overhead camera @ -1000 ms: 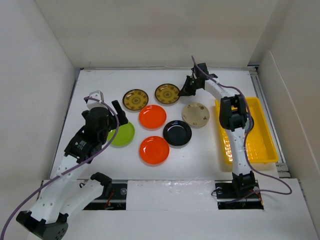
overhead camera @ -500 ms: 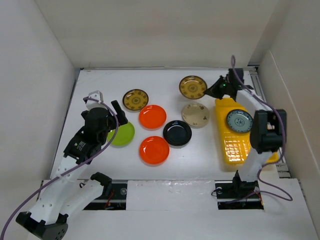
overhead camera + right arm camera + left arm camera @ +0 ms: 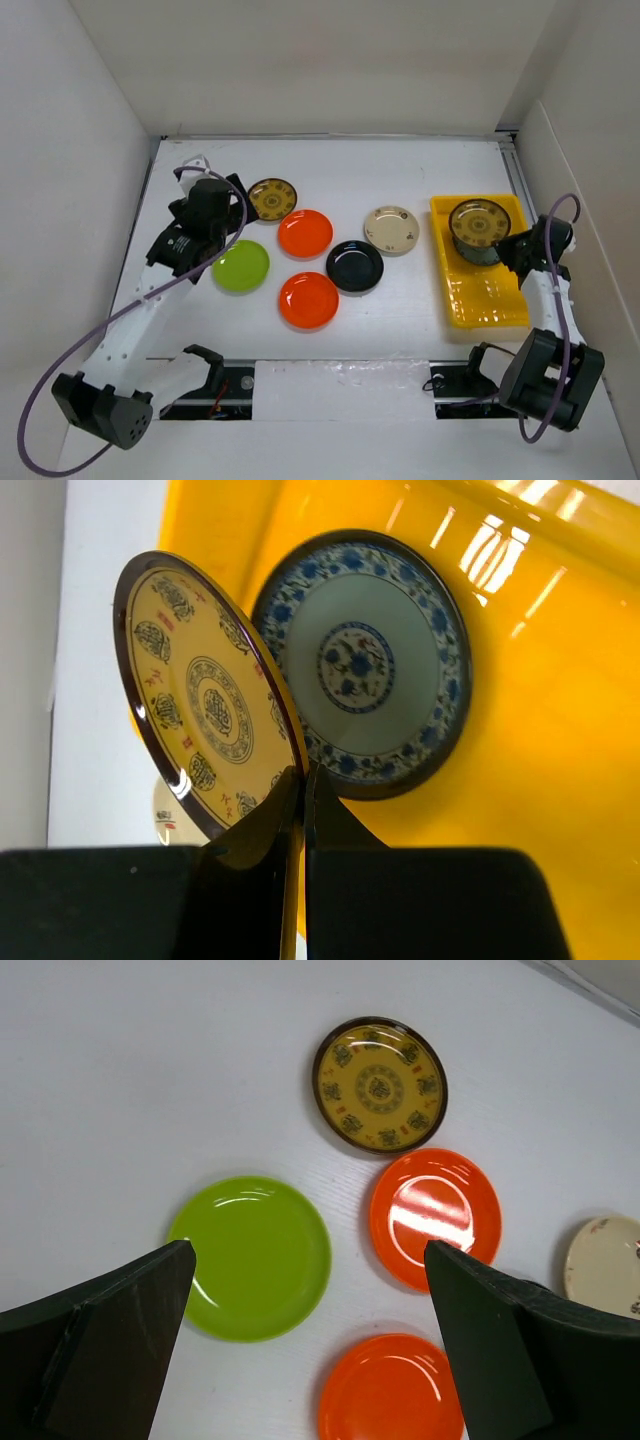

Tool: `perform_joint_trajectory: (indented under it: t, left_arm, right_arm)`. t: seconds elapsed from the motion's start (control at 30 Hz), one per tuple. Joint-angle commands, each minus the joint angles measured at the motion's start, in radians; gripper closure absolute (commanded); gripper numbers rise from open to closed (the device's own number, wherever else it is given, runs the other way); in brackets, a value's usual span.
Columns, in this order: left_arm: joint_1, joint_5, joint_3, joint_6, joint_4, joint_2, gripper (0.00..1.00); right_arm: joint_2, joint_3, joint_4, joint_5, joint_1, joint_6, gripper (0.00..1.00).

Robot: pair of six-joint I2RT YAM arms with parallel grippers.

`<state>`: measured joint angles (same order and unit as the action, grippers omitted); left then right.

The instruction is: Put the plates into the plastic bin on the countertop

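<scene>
The yellow plastic bin (image 3: 488, 296) sits at the right of the white countertop (image 3: 400, 180). My right gripper (image 3: 508, 243) is shut on the rim of a brown-and-gold patterned plate (image 3: 478, 222), held tilted over the bin's far end. In the right wrist view the gripper (image 3: 303, 776) pinches that plate (image 3: 200, 705) above the grey-blue plate (image 3: 365, 670), which lies in the bin (image 3: 560, 740). My left gripper (image 3: 233, 197) is open and empty and hovers (image 3: 308, 1260) over the countertop between the lime green plate (image 3: 250, 1257) and an orange plate (image 3: 436, 1215).
On the countertop lie the second patterned plate (image 3: 270, 198), two orange plates (image 3: 305, 232) (image 3: 308, 299), the lime green plate (image 3: 241, 266), the black plate (image 3: 355, 265) and the cream plate (image 3: 391, 229). White walls stand on the left, back and right.
My right gripper carried the patterned plate from the far middle of the countertop to above the bin. My left arm moved farther back, towards the other patterned plate.
</scene>
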<state>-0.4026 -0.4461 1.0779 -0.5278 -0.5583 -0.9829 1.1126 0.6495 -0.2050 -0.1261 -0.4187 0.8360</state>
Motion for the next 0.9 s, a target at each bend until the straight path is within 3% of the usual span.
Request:
perform_joint_trajectory:
  t: [0.0,0.13,0.17,0.2,0.27,0.3,0.57,0.7,0.77,0.87]
  left_arm:
    - [0.013,0.098,0.075,-0.070,0.046,-0.058,0.00]
    - [0.028,0.113,0.138,-0.120,0.060,-0.190,0.00]
    - [0.028,0.113,0.149,-0.135,0.060,-0.236,0.00]
    - [0.028,0.122,0.149,-0.146,0.072,-0.253,0.00]
    - [0.050,0.148,0.162,-0.156,0.083,-0.304,0.00]
    - [0.080,0.167,0.171,-0.170,0.092,-0.318,0.00]
    - [0.211,0.230,0.151,-0.199,0.149,-0.390,0.00]
    - [0.289,0.300,0.151,-0.219,0.204,-0.471,0.00]
    - [0.324,0.317,0.151,-0.219,0.228,-0.537,0.00]
    - [0.344,0.381,0.160,-0.210,0.297,-0.627,0.00]
  right_arm:
    - [-0.045,-0.007,0.046,0.039,-0.017,0.015,1.00]
    - [-0.005,-0.016,0.046,0.048,-0.035,0.006,1.00]
    - [0.004,-0.016,0.055,0.034,-0.035,0.006,0.93]
    - [0.013,-0.007,0.055,0.034,-0.035,0.006,0.76]
    - [0.013,-0.007,0.038,0.057,-0.035,0.017,0.31]
    - [-0.009,-0.007,0.038,0.069,-0.035,0.017,0.18]
    - [-0.144,0.024,-0.062,0.028,-0.035,0.006,0.12]
    - [-0.258,0.024,-0.059,-0.142,-0.012,-0.003,0.09]
    - [-0.298,0.015,-0.002,-0.243,0.029,-0.028,0.00]
    - [-0.298,0.015,0.039,-0.372,0.112,-0.052,0.00]
